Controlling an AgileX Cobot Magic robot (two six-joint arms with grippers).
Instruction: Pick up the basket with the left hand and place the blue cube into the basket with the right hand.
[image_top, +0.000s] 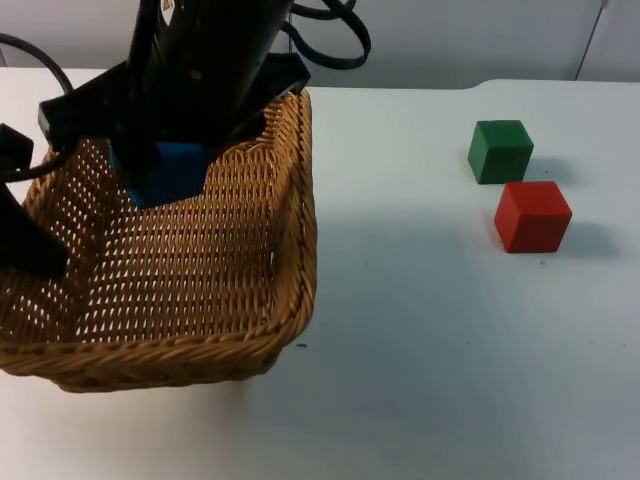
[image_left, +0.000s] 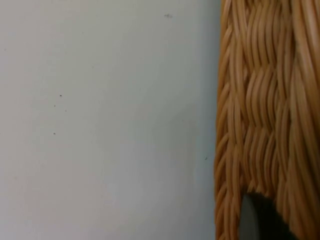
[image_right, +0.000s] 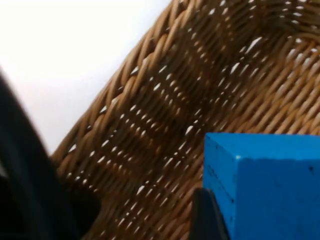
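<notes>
The woven wicker basket (image_top: 300, 250) takes up the left of the table in the top view. My left gripper (image_top: 35, 250) grips its left rim, shut on the wicker; in the left wrist view one black fingertip (image_left: 255, 220) lies against the basket wall (image_left: 265, 100). My right arm reaches across from above, and the right gripper (image_top: 165, 160) is shut on the blue cube (image_top: 170, 175), holding it over the basket's inside near the back. The right wrist view has the blue cube (image_right: 270, 185) beside a fingertip (image_right: 205, 215), with the basket weave (image_right: 175, 100) beneath.
A green cube (image_top: 500, 150) and a red cube (image_top: 532, 215) stand close together at the right of the white table (image_top: 430, 350). The grey partition wall runs along the back edge.
</notes>
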